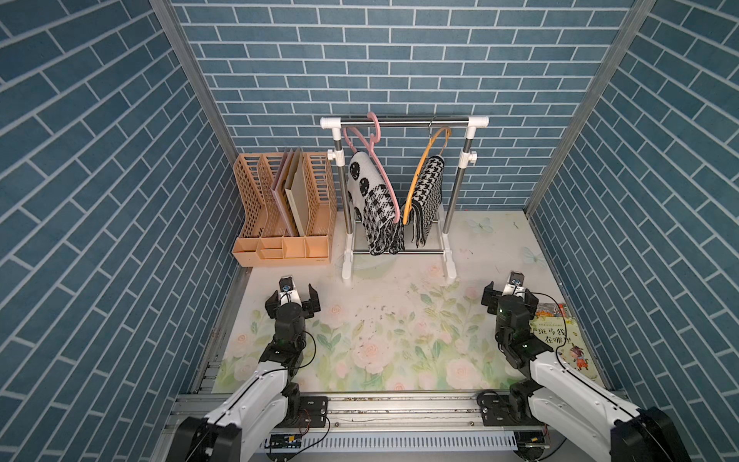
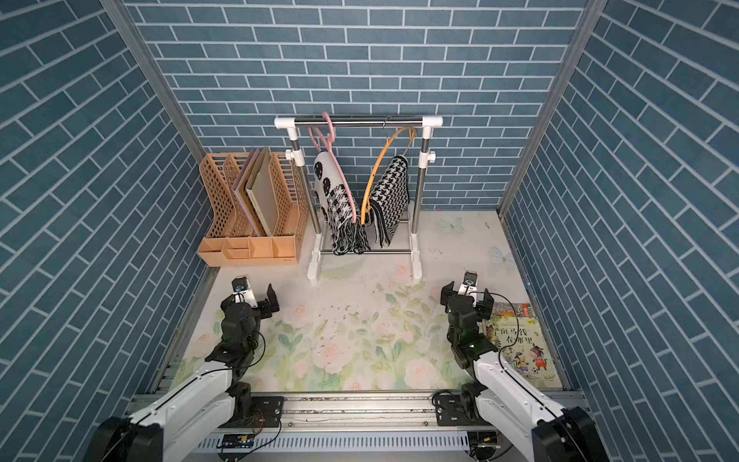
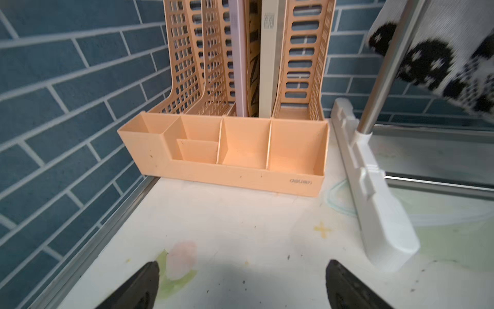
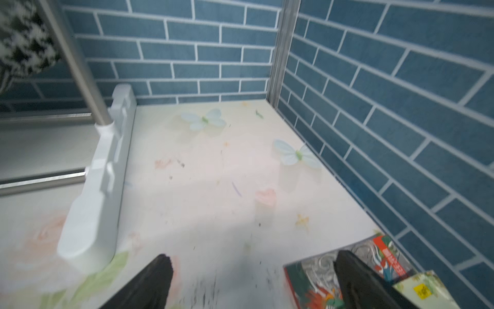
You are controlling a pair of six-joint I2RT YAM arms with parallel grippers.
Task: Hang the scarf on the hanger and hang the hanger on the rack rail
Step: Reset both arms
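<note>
Houndstooth scarf (image 1: 430,188) — black-and-white, fringed — drapes over the yellow hanger (image 1: 407,212) on the far rack (image 1: 404,122). My left gripper (image 1: 293,298) and right gripper (image 1: 509,296) sit near — both spread wide, empty.

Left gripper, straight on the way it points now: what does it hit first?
Probably the low front wall of the orange desk organizer; only table lies between. The rack's white foot sits off to the side, likely missed.
</note>
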